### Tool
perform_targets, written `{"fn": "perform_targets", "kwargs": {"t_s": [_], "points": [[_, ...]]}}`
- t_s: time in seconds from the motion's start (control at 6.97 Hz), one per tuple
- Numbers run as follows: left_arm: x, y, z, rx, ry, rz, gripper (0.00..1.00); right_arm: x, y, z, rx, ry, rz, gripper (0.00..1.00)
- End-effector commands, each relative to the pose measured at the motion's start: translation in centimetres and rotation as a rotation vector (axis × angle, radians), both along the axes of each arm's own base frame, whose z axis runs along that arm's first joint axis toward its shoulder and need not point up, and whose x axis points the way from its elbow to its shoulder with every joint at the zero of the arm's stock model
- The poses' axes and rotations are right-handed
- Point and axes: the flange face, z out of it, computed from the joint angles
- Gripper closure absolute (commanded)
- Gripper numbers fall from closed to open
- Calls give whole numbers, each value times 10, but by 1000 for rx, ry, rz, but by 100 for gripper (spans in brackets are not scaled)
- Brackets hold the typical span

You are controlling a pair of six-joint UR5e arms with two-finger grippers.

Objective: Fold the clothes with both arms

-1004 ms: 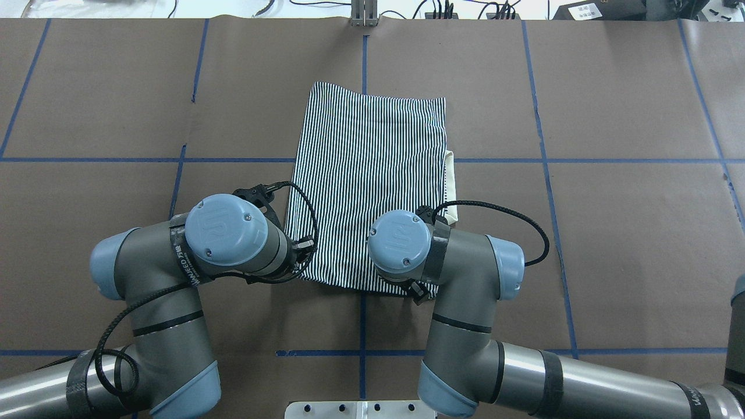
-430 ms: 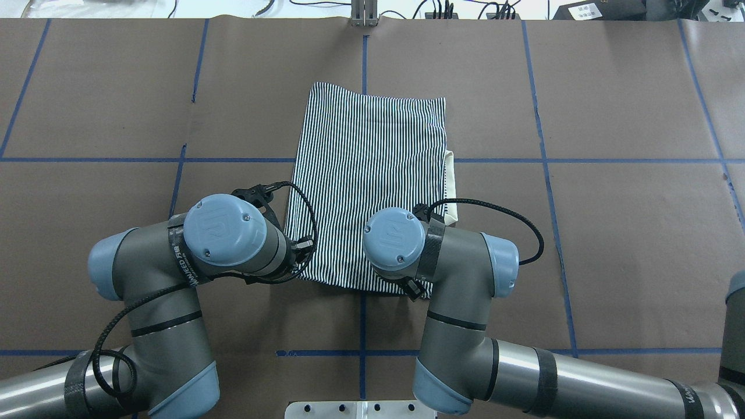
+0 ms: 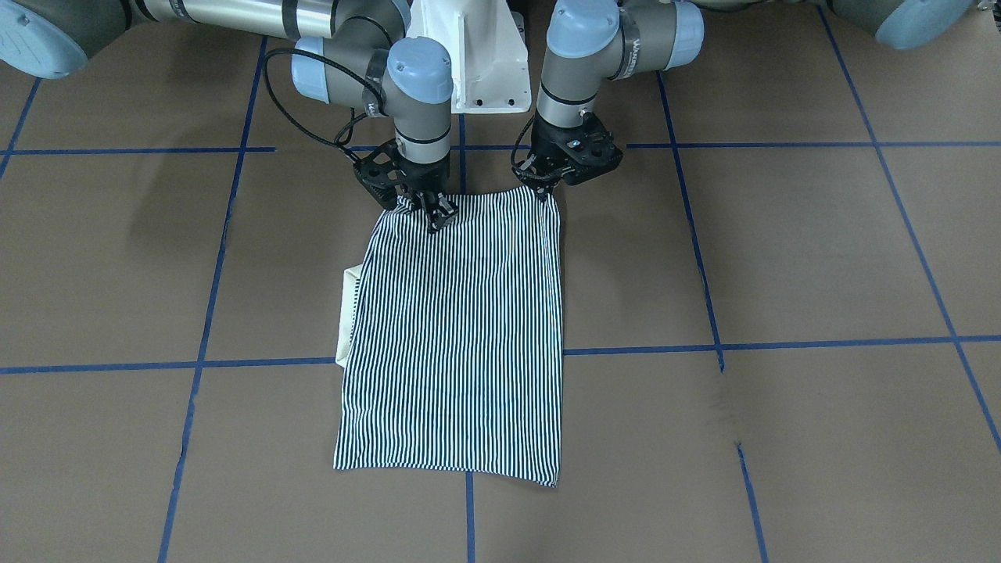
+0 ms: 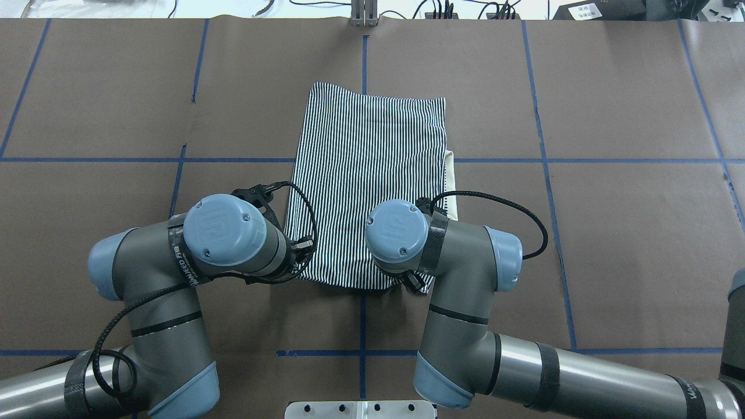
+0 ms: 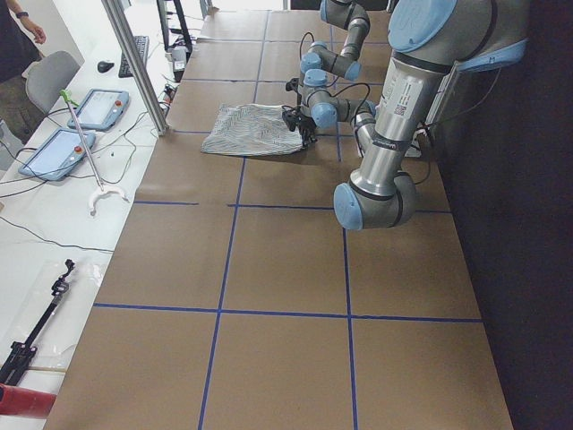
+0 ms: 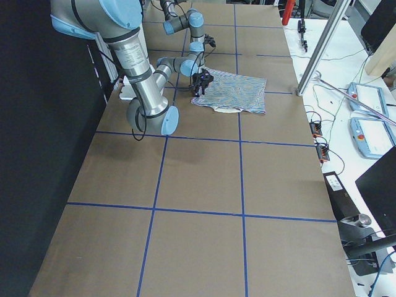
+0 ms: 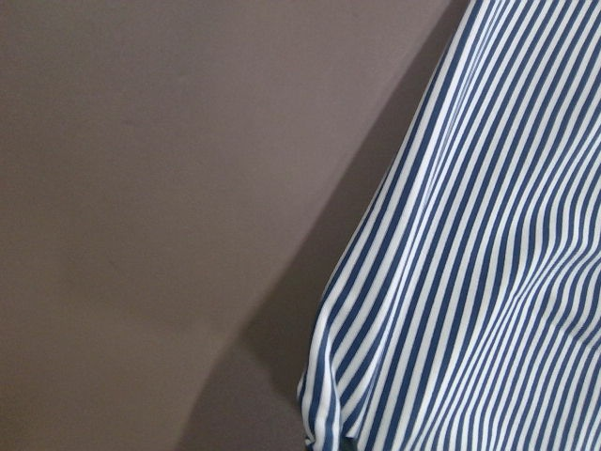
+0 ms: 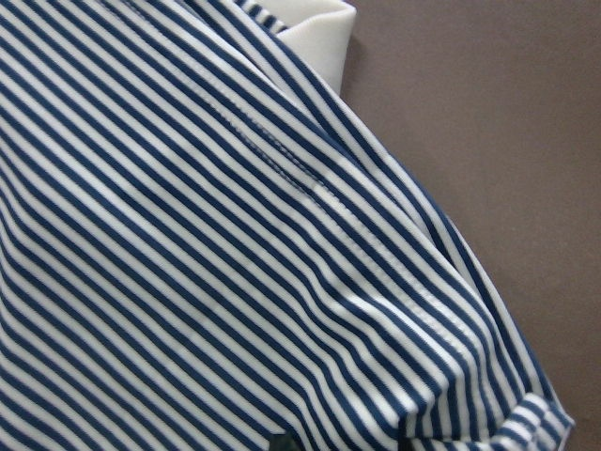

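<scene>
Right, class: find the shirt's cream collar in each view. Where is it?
Front-facing: cream collar, left edge of the striped shirt.
Overhead: collar, shirt's right edge.
Exterior left: not visible.
Exterior right: collar, shirt's near edge.
Left wrist: not in it.
Right wrist: collar, top middle.
Shared landmark: the striped shirt.

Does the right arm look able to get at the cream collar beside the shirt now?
Probably yes: the collar lies uncovered close to the right end effector, but that end effector is still closing on the shirt and must reopen first.
</scene>
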Motion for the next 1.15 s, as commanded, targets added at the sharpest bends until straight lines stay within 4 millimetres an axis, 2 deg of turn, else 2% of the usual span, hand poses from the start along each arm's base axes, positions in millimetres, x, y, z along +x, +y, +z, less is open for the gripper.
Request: {"fn": "perform_targets", "kwargs": {"t_s": [0.0, 0.14, 0.43, 0.57, 0.72, 0.86, 1.0], "points": [[0, 0, -2, 1, 3, 0, 100, 3, 0, -2, 1, -3, 3, 100], [0, 0, -3, 2, 6, 0, 100, 11, 1, -7, 7, -19, 7, 100], [-8, 3, -13, 11, 27, 0, 100, 43, 13, -10, 19, -65, -16, 100], [-16, 14, -24, 8, 23, 11, 100, 57, 20, -8, 21, -82, -24, 100], [-25, 46, -41, -11, 30, 74, 100, 71, 29, -11, 30, -104, -33, 100], [-27, 72, -50, -42, 30, 122, 100, 74, 43, -21, 39, -130, -52, 100], [-18, 95, -50, -48, 30, 167, 100, 74, 61, -30, 47, -156, -79, 100]]}}
